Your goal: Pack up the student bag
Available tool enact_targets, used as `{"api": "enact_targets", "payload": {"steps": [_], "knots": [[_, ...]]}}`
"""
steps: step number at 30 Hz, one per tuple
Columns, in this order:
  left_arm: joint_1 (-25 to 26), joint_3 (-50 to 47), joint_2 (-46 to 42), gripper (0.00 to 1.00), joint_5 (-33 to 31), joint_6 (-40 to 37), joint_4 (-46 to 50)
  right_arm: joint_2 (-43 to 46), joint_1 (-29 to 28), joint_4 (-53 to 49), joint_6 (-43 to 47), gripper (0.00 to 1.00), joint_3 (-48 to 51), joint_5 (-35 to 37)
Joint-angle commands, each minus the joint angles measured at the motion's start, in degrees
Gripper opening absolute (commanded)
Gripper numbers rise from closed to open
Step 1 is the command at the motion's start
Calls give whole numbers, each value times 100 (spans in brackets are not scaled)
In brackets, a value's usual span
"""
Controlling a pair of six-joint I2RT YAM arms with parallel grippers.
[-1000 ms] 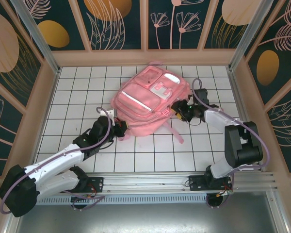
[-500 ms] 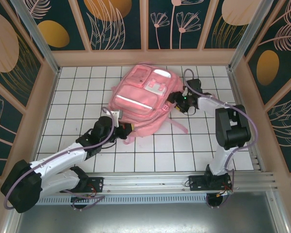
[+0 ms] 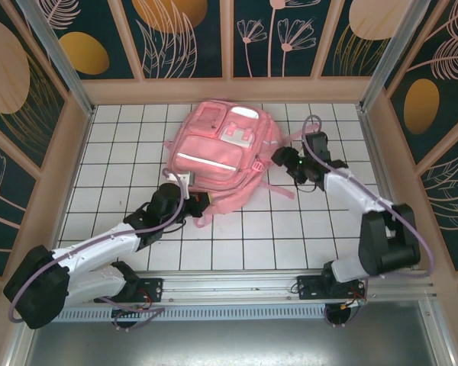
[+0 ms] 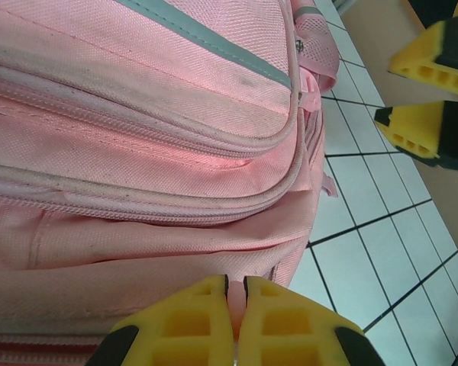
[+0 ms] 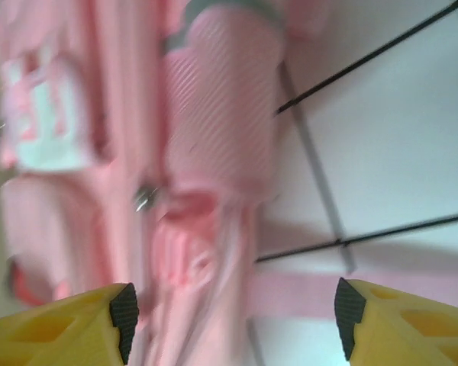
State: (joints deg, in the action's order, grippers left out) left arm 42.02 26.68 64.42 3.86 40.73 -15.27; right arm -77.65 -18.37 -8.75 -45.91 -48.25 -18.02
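Right now the student bag lies flat on the white tiled table, towards the far middle, with its front pockets facing up and a white stripe running across the front. Two pink straps trail off its right side onto the tiles. The left gripper sits at the bag's near-left edge. Up close from its wrist, the two yellow pads are pressed together with a thin fold of the bag's pink fabric pinched between them, and the zipped seams of the bag rise just beyond. The right gripper is just beside the bag's right side, over the tiles. Its jaws stand well apart and have hold of nothing. From its own wrist the yellow fingers sit at either bottom corner, with blurred pink fabric and a strap lying on the tiles beyond them. From the left wrist, the same two yellow tips show at the far right, apart from each other and clear of the bag. Dark walls with pale flower shapes close in the table on three sides.
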Motion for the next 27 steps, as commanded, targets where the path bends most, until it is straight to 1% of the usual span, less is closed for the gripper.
{"api": "enact_targets", "payload": {"steps": [1,4,6,7,11,14,18,23,27], "knots": [[26,223,91,0,112,67,-479,309,-611,651,-710,71,325,-624],[30,284,97,0,108,37,-449,300,-1209,972,-1291,71,323,-826],[30,346,73,0,106,1,-375,235,-1466,1089,-1597,67,274,-871],[30,380,54,0,115,-10,-330,208,-1555,1170,-1764,64,293,-870],[31,444,-93,0,54,-47,-191,32,-1801,1594,-2325,43,439,-969],[31,470,-188,0,5,-45,-112,-66,-1904,1599,-2492,37,427,-984],[30,501,-305,0,-24,-54,-30,-39,-1977,1651,-2645,39,512,-982],[30,483,-360,0,-41,-50,-1,-167,-2063,1828,-2801,47,623,-1046],[34,452,-369,0,-19,-17,-46,-386,-2074,2040,-2871,48,626,-1057]]}}
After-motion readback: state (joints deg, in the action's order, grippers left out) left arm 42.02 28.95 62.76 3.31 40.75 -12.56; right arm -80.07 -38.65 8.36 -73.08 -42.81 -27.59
